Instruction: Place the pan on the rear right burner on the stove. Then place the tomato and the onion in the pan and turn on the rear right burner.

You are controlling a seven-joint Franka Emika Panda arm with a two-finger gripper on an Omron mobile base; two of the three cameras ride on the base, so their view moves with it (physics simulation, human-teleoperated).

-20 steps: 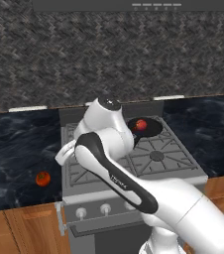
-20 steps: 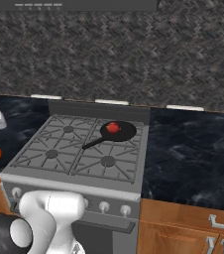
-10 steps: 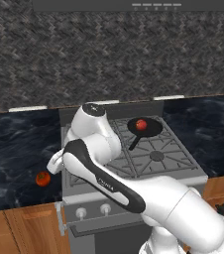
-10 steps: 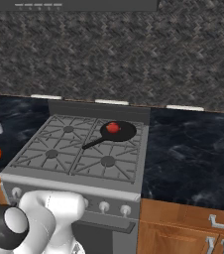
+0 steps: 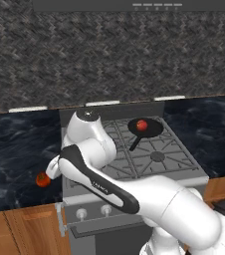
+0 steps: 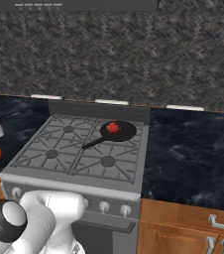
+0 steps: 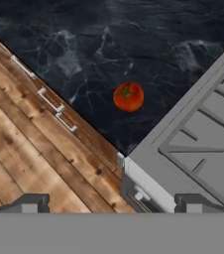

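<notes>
Orange-red tomato (image 7: 128,96) with green stem spot on dark marbled surface (image 7: 109,44) beside stove (image 7: 203,149); onion (image 6: 113,127) in pan (image 6: 119,131); claw (image 7: 109,201) open, empty

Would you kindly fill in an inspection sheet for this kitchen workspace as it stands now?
Surface: dark marbled counter either side of the stove.
Job's things: pan on the rear right burner, onion inside it; tomato on the counter left of the stove.
Clutter: nothing seen.
Grippers: gripper open, empty, above the tomato.
Cables: nothing seen.
Surroundings: patterned grey wall, wooden cabinets below.
</notes>
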